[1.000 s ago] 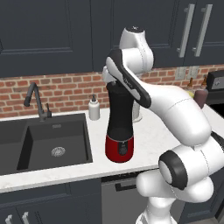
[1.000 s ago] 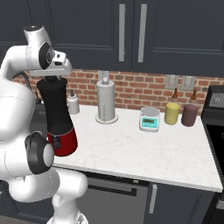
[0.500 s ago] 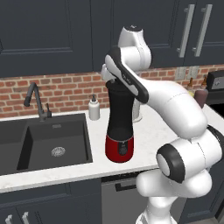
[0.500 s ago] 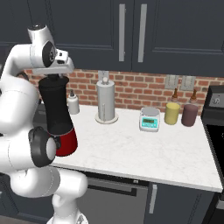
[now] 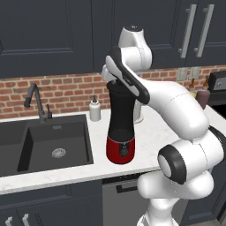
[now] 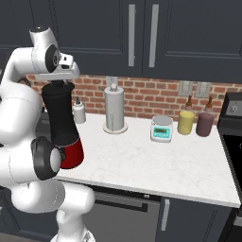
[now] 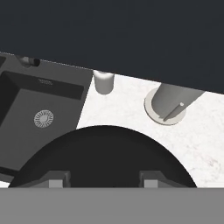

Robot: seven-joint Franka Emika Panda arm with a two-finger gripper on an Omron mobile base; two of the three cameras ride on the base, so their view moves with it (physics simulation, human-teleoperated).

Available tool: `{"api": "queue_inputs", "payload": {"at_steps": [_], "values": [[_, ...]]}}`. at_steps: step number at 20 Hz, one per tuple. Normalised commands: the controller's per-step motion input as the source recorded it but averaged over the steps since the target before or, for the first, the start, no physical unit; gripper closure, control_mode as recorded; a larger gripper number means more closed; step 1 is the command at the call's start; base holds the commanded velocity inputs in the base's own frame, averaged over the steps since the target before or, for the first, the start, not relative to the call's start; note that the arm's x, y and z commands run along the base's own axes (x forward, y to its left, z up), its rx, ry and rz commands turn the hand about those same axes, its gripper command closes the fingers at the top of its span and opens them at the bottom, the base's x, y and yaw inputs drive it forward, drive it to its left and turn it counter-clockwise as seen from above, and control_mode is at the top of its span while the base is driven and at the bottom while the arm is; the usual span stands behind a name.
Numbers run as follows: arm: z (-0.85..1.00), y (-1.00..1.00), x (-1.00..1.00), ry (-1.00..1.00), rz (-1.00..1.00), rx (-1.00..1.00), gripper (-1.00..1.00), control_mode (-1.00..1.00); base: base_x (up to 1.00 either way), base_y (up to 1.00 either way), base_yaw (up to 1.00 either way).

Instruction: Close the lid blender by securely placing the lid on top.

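Lid (image 7: 103,155) sits right beneath the gripper (image 7: 103,180), directly over the blender (image 5: 121,128), whose long axis stands upright beside the sink (image 5: 44,141). The fingers are closed in on the lid, seemingly pinching its knob.

The arm (image 5: 176,106) is glossy white, built of rounded, bulbous segments; dark round caps mark its joints; two grey-tipped dark fingers (image 7: 57,178) end it.
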Motion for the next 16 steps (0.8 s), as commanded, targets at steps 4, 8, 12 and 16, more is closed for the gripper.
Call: {"api": "queue_inputs", "payload": {"at_steps": [4, 8, 12, 16], "values": [[-0.08, 0.02, -0.06, 0.0, 0.0, -0.02, 1.0, -1.0, 0.0, 0.0, 0.0], [-0.04, 0.06, -0.1, 0.0, 0.0, -0.02, 1.0, -1.0, 0.0, 0.0, 0.0], [-0.03, 0.09, -0.14, 0.0, 0.0, -0.02, 1.0, -1.0, 0.0, 0.0, 0.0], [-0.01, 0.07, -0.17, 0.0, 0.0, -0.02, 1.0, -1.0, 0.0, 0.0, 0.0]]}}
